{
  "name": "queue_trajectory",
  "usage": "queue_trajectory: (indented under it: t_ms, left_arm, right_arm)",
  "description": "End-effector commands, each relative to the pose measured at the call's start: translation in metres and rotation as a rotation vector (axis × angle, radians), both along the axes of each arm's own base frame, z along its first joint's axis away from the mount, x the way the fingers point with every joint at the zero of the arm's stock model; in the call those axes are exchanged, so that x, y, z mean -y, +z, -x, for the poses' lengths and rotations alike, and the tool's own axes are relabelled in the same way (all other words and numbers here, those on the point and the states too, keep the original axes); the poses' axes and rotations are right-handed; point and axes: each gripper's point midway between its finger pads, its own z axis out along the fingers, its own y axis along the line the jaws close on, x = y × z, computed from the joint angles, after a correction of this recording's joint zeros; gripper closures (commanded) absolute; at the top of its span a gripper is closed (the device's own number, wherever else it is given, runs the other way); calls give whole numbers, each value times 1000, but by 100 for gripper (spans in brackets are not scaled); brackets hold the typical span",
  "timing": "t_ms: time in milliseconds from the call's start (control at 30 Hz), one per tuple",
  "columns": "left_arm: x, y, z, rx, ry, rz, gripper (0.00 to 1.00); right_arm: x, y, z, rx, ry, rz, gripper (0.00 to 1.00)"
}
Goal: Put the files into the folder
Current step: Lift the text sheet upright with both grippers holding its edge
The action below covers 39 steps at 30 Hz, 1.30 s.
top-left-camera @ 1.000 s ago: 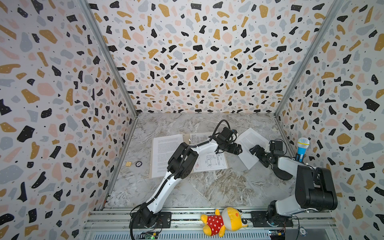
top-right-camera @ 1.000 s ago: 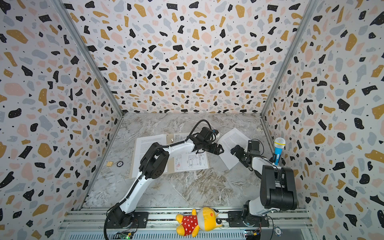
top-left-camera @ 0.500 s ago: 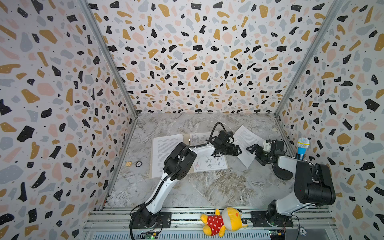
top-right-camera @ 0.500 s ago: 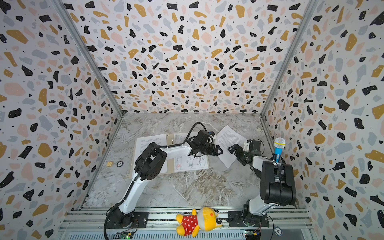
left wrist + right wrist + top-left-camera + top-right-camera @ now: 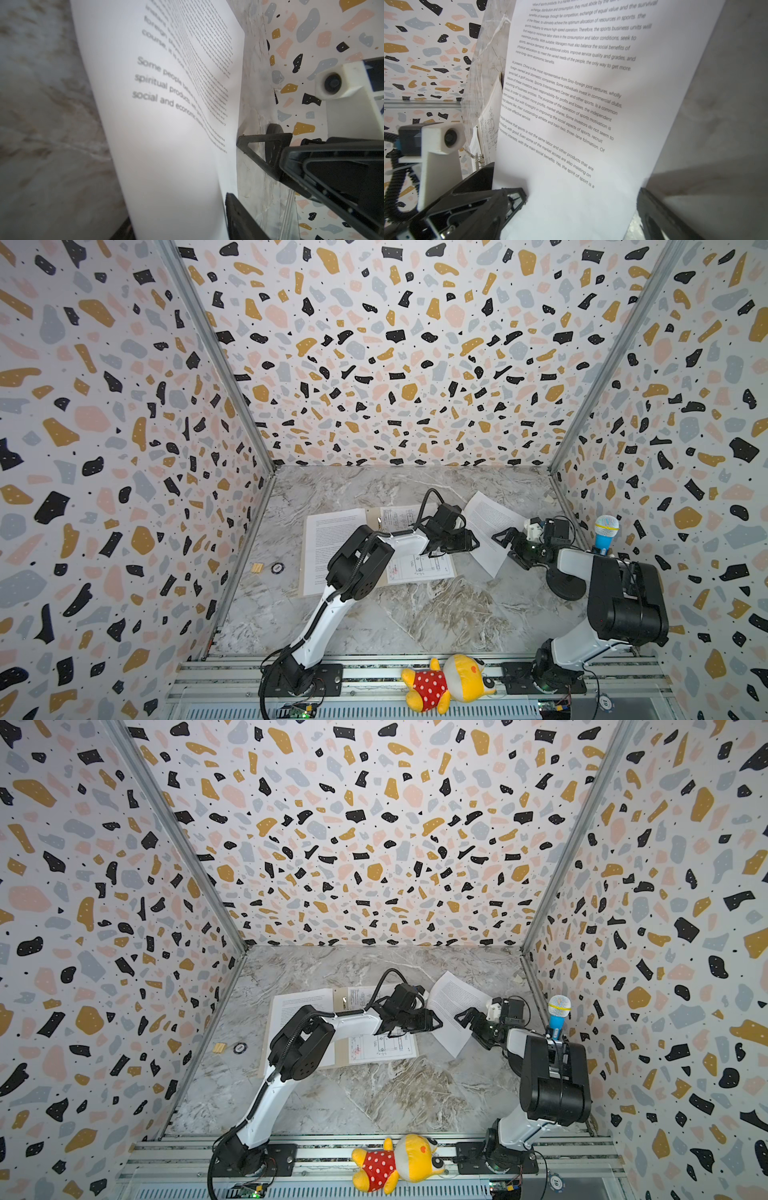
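Note:
The tan folder (image 5: 372, 516) (image 5: 340, 1056) lies open on the marble floor. A text sheet (image 5: 332, 547) covers its left half and a line-drawing sheet (image 5: 419, 570) its right half. A third text sheet (image 5: 490, 518) (image 5: 166, 124) (image 5: 591, 104) lies right of the folder, one edge raised. My left gripper (image 5: 467, 540) (image 5: 178, 224) meets that sheet from the left, its fingers apart with the sheet's edge between them. From the right, my right gripper (image 5: 505, 541) (image 5: 581, 207) stands wide open around the same sheet. The folder's metal clip (image 5: 478, 158) shows behind it.
A blue toy microphone (image 5: 606, 531) stands by the right wall behind the right arm. A small wooden block (image 5: 257, 568) and a round black disc (image 5: 277, 568) lie near the left wall. A yellow plush toy (image 5: 444, 680) rests on the front rail.
The left gripper's jaws have narrowed around the right-hand sheet while that arm barely moved. The right gripper has barely moved, still wide open.

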Motion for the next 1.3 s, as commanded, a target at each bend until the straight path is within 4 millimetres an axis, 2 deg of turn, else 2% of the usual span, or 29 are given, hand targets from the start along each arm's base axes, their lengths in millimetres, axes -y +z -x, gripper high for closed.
queue_trajectory:
  t_ms: [0,233,367,467,600,700,800,867,1067,1267]
  left_arm:
    - [4,28,-5,7,27,79,43]
    - [-4,44,-17,-24,83,140,47]
    - [-5,42,-17,-34,83,147,48]
    - [-3,41,-16,-45,85,166,53]
    - [4,45,-15,-46,71,205,53]
    - [7,41,-14,-53,59,202,56]
    - [9,37,-12,-65,55,202,63]
    - [9,39,-11,-64,55,205,64]
    - [2,52,-18,-43,81,213,70]
    - [-3,66,-25,-44,108,243,70]
  right_arm:
    - [9,-39,37,-221,-35,31,1]
    - [10,-39,51,-252,-68,-5,1]
    - [3,-38,55,-250,-59,-54,1]
    - [5,-37,57,-247,-57,-38,1]
    - [2,-39,55,-243,-37,-49,1]
    - [3,-42,54,-252,-32,-45,2]
    - [3,-41,52,-243,-31,-42,2]
    - [4,-40,51,-241,-34,-40,2]
    - [5,-38,52,-241,-37,-44,1]
    - [12,-30,54,-224,-48,-56,1]
